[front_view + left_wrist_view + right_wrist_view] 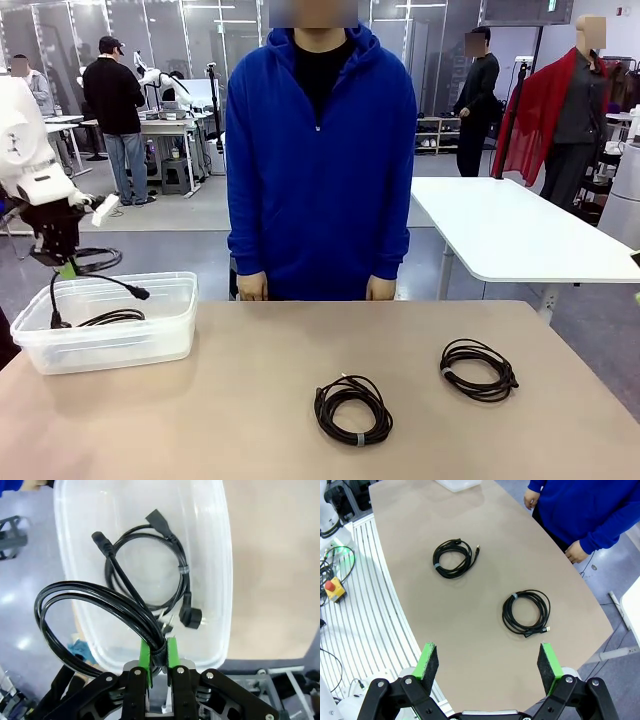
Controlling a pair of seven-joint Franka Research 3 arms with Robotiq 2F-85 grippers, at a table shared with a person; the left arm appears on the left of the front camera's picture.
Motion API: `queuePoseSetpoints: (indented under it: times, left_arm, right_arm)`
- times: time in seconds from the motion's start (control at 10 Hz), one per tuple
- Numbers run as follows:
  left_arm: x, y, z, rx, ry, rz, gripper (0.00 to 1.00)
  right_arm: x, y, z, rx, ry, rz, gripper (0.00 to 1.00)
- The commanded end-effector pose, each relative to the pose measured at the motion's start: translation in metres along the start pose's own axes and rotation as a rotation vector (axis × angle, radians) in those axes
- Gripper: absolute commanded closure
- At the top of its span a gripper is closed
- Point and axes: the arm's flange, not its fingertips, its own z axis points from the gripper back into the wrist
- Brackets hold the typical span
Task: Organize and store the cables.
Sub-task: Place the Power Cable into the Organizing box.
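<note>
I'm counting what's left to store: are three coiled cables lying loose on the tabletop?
No: just two lie on the table, the middle cable and the right cable.

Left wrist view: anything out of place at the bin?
Only slightly: the coil pinched in the left gripper hangs partly past the bin's rim, not squarely over it. Nothing spilled or damaged.

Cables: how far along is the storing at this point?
Done: one coiled cable lies in the clear bin. In hand: the left gripper is shut on a second cable, held at the bin's edge, not yet released. Left: the middle coil and the right-hand coil lie on the table. The right gripper hangs open above the table, holding nothing.
</note>
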Motion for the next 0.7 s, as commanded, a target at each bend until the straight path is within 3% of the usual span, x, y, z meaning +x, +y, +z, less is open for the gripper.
queuePoseSetpoints:
  times: [0.0,0.3,0.5,0.6]
  left_arm:
    - [0.007,0.007,-0.021,-0.043,0.010,-0.019,0.84]
    - [0.022,0.010,-0.074,-0.188,0.021,-0.033,0.84]
    - [0.039,0.003,-0.093,-0.207,0.002,-0.036,0.84]
    - [0.038,0.003,-0.093,-0.215,-0.075,-0.025,0.84]
  right_arm:
    - [0.000,0.001,0.000,-0.001,0.000,0.003,0.00]
    - [0.000,0.001,0.000,-0.001,0.000,0.003,0.00]
    - [0.000,0.001,0.000,-0.001,0.000,0.003,0.00]
    - [0.000,0.001,0.000,-0.001,0.000,0.003,0.00]
